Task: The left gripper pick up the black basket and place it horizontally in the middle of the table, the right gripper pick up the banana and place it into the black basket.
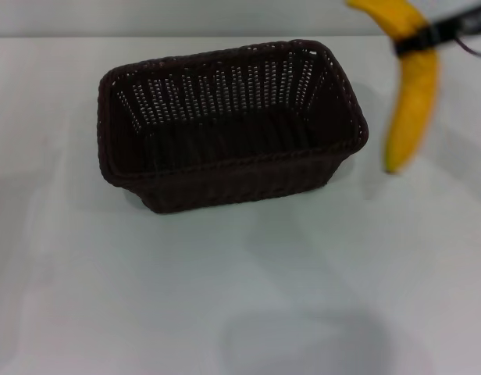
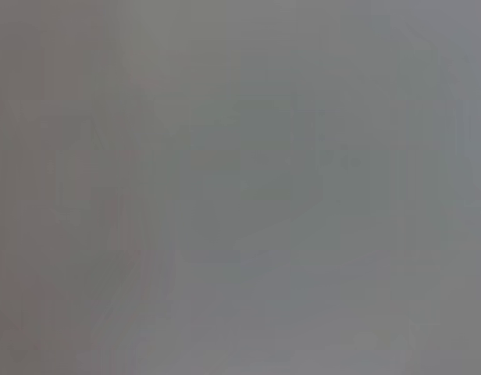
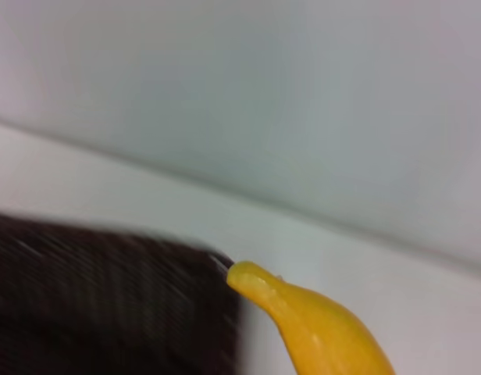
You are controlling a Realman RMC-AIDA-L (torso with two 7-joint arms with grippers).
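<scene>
The black basket (image 1: pixel 229 125) stands lengthwise across the middle of the white table (image 1: pixel 240 297), open side up and empty. The right gripper (image 1: pixel 428 35) is at the top right edge of the head view, shut on the yellow banana (image 1: pixel 412 94), which hangs in the air to the right of the basket, its lower tip near the level of the basket's rim. In the right wrist view the banana (image 3: pixel 318 328) shows next to the basket's dark corner (image 3: pixel 108 297). The left gripper is out of view; the left wrist view shows only a plain grey surface.
The table's far edge meets a pale wall (image 1: pixel 186 19) behind the basket. Bare tabletop lies in front of and to both sides of the basket.
</scene>
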